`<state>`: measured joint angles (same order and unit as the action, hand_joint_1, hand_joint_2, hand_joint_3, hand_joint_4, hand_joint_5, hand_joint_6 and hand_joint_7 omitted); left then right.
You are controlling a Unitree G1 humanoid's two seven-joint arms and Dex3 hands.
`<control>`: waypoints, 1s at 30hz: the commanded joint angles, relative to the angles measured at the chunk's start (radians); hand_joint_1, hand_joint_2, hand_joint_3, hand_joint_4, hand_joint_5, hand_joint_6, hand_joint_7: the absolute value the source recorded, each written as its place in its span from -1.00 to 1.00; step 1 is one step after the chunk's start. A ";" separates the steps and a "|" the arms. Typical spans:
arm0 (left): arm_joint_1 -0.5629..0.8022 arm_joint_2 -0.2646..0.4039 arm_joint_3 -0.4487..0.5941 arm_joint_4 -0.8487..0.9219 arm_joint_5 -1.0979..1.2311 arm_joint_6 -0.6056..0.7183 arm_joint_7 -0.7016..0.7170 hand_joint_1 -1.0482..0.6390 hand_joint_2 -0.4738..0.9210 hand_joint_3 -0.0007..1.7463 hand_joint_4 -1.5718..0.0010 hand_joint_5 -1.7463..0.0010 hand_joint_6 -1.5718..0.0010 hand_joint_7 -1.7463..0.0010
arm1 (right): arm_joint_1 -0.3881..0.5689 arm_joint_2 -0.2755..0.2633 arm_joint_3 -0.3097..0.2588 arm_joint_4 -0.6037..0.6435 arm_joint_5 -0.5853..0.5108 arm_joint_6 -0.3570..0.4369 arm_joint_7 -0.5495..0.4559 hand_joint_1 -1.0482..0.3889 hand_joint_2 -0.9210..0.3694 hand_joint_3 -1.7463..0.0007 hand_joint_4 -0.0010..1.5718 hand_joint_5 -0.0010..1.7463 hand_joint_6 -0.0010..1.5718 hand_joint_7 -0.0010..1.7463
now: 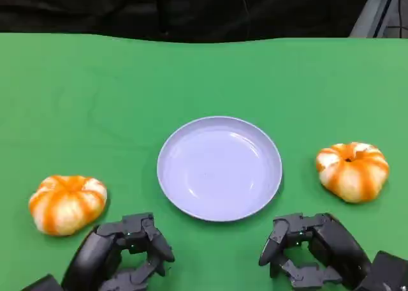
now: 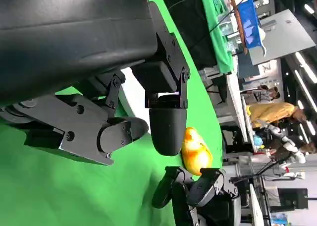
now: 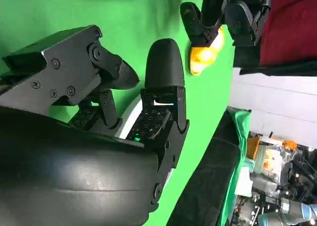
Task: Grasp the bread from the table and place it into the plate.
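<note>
Resting low at the near edge of the green tabletop (image 1: 204,74), both hands are waiting, one at each side of the plate.

- Plate (image 1: 219,168): pale, round, shallow, sitting at the middle of the tabletop with nothing in it; it is lying between the two hands, probably so either arm can reach it.
- Bread, left piece (image 1: 67,203): round, orange-and-white ridged bun, sitting on the tabletop beside the plate, just ahead of and outside the left hand, not touched.
- Bread, right piece (image 1: 352,170): same kind, sitting to the right of the plate, ahead of and outside the right hand, apart from it. It is also showing in the left wrist view (image 2: 196,150), beyond the right hand.
- Left hand (image 1: 124,251): fingers (image 1: 157,246) are spreading apart and holding nothing.
- Right hand (image 1: 306,247): fingers (image 1: 273,253) are slightly apart, empty, pointing toward the plate.

Judgement: no grasp is underway; each bun is lying on its own hand's side, so either hand is looking suited to begin.
</note>
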<state>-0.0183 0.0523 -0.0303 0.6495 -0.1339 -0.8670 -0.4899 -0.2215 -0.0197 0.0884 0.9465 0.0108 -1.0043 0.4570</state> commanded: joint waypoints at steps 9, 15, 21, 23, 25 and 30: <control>0.007 0.001 0.027 -0.038 -0.009 0.039 0.063 0.04 1.00 -0.66 -0.33 0.69 -0.45 0.98 | -0.007 -0.017 -0.010 -0.002 0.002 0.001 -0.008 0.51 -0.48 -0.16 0.23 0.53 0.27 0.07; 0.014 -0.003 0.036 -0.062 -0.011 0.049 0.075 -0.01 1.00 -0.71 -0.33 0.86 -0.35 1.00 | -0.008 -0.017 -0.010 0.001 0.004 0.002 -0.007 0.51 -0.49 -0.15 0.23 0.53 0.27 0.08; 0.016 -0.004 0.037 -0.066 -0.010 0.053 0.074 -0.01 1.00 -0.72 -0.34 0.88 -0.34 1.00 | -0.008 -0.017 -0.010 0.001 0.004 0.002 -0.007 0.51 -0.49 -0.14 0.23 0.53 0.27 0.09; 0.016 -0.004 0.037 -0.067 -0.010 0.054 0.074 -0.01 1.00 -0.72 -0.35 0.88 -0.34 1.00 | -0.009 -0.017 -0.010 0.001 0.004 0.002 -0.007 0.51 -0.49 -0.14 0.23 0.53 0.27 0.09; 0.017 -0.004 0.037 -0.068 -0.010 0.055 0.074 -0.01 1.00 -0.72 -0.35 0.88 -0.34 1.00 | -0.009 -0.017 -0.010 0.001 0.004 0.002 -0.007 0.51 -0.49 -0.14 0.23 0.53 0.27 0.09; 0.015 0.019 0.046 -0.090 -0.033 0.025 0.048 -0.01 1.00 -0.72 -0.35 0.89 -0.34 1.00 | -0.008 -0.016 -0.010 0.002 0.007 -0.001 -0.003 0.51 -0.49 -0.14 0.23 0.53 0.27 0.09</control>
<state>-0.0113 0.0391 -0.0029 0.5891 -0.1385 -0.8166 -0.4277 -0.2263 -0.0203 0.0857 0.9454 0.0109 -1.0028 0.4518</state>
